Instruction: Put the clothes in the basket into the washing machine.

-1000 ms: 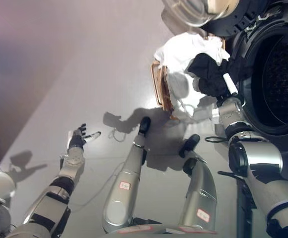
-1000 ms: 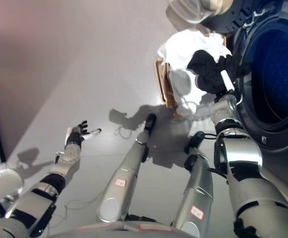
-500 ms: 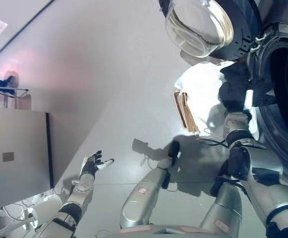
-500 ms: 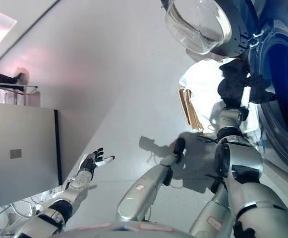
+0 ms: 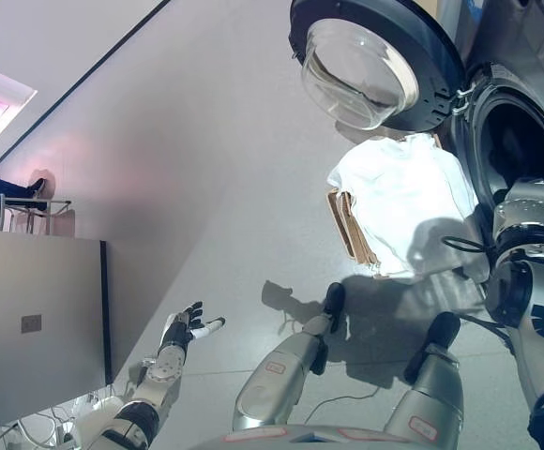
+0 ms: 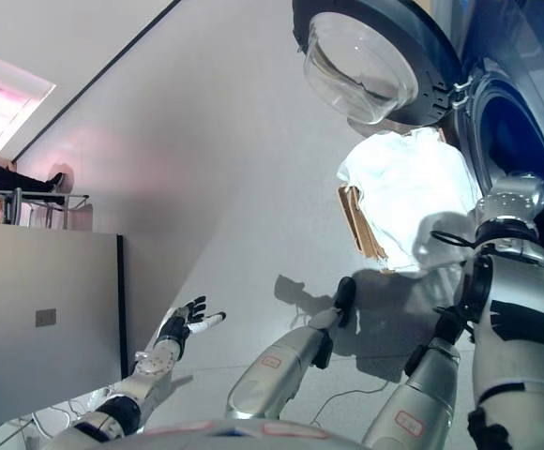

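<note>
White clothes (image 5: 399, 202) lie heaped over a basket (image 5: 349, 223) on the floor (image 5: 206, 187), just beside the washing machine (image 5: 525, 56), at about five o'clock from its round glass door (image 5: 370, 66), which stands swung open. The cloth looks soft, light and limp, likely to sag and trail when lifted, so a bunched fold near the top of the heap appears the surest place to take hold; a corner alone would probably let the rest drag over the basket's rim. Only the basket's tan edge shows, at the nine o'clock side of the pile.

At three o'clock from the clothes, the robot's right arm reaches up into the dark mouth of the drum (image 5: 521, 150). Its wrist is at the opening and the right hand is hidden inside, so whether it is clenched, released or grasping any cloth cannot be told.

The left hand (image 5: 184, 325) hangs well apart, at about seven o'clock from the basket, held out over bare floor with fingers spread and relaxed, holding nothing. A grey cabinet (image 5: 37, 319) stands at its nine o'clock.
</note>
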Available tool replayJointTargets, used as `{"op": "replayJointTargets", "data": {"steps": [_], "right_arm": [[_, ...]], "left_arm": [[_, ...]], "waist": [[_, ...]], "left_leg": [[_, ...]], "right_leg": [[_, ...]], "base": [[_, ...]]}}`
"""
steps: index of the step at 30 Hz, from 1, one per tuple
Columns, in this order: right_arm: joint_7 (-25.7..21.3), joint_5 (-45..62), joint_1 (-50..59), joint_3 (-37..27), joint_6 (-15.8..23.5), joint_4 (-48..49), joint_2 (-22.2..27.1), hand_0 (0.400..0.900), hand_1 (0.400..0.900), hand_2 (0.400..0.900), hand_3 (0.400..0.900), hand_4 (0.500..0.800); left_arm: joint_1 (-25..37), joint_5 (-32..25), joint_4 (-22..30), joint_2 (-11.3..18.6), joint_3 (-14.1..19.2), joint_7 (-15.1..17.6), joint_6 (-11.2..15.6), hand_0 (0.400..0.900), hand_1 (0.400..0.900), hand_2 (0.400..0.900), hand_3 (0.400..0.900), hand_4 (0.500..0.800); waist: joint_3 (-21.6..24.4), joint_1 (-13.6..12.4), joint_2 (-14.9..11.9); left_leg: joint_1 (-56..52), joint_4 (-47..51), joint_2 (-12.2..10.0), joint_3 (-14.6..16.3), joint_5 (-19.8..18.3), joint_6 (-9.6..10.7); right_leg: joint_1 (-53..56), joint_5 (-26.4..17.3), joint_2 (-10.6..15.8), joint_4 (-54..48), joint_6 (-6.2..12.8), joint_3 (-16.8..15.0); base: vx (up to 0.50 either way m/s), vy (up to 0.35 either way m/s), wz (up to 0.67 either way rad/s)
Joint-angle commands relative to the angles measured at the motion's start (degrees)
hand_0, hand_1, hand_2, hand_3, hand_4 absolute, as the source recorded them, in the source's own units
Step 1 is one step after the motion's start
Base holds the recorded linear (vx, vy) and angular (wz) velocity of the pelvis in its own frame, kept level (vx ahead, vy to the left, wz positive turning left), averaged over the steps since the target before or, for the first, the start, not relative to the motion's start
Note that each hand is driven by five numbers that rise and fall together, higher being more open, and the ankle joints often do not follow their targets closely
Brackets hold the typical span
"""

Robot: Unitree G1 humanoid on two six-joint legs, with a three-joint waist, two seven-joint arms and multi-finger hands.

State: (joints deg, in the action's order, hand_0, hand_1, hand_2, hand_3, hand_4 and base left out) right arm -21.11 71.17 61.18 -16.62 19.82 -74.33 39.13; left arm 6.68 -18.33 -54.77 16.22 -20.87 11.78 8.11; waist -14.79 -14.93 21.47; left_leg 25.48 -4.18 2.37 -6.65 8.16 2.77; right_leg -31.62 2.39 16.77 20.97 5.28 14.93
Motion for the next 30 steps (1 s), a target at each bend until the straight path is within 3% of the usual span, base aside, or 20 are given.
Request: {"op": "replayJointTargets", "data": {"steps": [1,5,17,22,30], "right_arm": [[1.78,-3.14,2.03,5.23,0.55,3.46,4.18,0.900,0.900,0.900,0.900,0.800],[2.43,-2.32,1.67,5.03,0.16,2.90,3.51,0.900,0.900,0.900,0.900,0.800],[4.24,-3.40,0.77,6.07,-2.71,-0.83,1.76,0.900,0.900,0.900,0.900,0.800],[5.76,-10.76,-0.90,11.95,-8.55,-4.45,-0.35,0.900,0.900,0.900,0.900,0.800],[7.63,-13.62,-5.17,13.00,-10.92,-5.63,-4.77,0.900,0.900,0.900,0.900,0.800]], "left_arm": [[-0.87,-0.81,-3.24,2.95,-1.47,1.64,1.72,0.900,0.900,0.900,0.900,0.800],[-1.46,-1.17,-3.53,2.71,-1.36,1.25,1.46,0.900,0.900,0.900,0.900,0.800],[-2.17,-2.29,-4.43,2.20,-0.46,0.26,1.20,0.900,0.900,0.900,0.900,0.800],[-1.58,-2.31,-4.58,2.71,0.49,0.58,1.16,0.900,0.900,0.900,0.900,0.800],[-1.17,-2.95,-3.52,2.31,0.21,0.16,0.90,0.900,0.900,0.900,0.900,0.800]], "waist": [[5.88,-0.53,-0.15],[5.85,-0.54,0.57],[6.09,-0.30,0.91],[3.54,0.70,-1.61],[0.09,1.45,-4.62]], "left_leg": [[0.06,6.58,0.74,-3.59,3.17,3.85],[-0.22,7.51,0.49,-3.71,4.61,4.06],[-1.07,7.61,0.15,-3.47,4.00,3.54],[-0.46,6.20,-0.17,-2.84,3.40,2.93],[2.56,3.90,-0.34,-2.14,3.48,2.65]], "right_leg": [[5.06,6.49,-1.53,-1.08,2.10,0.65],[4.87,5.16,-1.87,-1.44,1.77,1.38],[5.12,5.28,-2.15,-0.87,1.53,0.97],[4.27,4.80,-3.17,-0.26,1.11,-0.15],[1.76,4.47,-4.06,0.88,0.39,-0.60]], "base": [[0.12,-0.075,0.13],[-0.03,0.011,0.00],[0.00,0.006,-0.02],[-0.02,-0.013,-0.13],[-0.03,-0.009,-0.01]]}}
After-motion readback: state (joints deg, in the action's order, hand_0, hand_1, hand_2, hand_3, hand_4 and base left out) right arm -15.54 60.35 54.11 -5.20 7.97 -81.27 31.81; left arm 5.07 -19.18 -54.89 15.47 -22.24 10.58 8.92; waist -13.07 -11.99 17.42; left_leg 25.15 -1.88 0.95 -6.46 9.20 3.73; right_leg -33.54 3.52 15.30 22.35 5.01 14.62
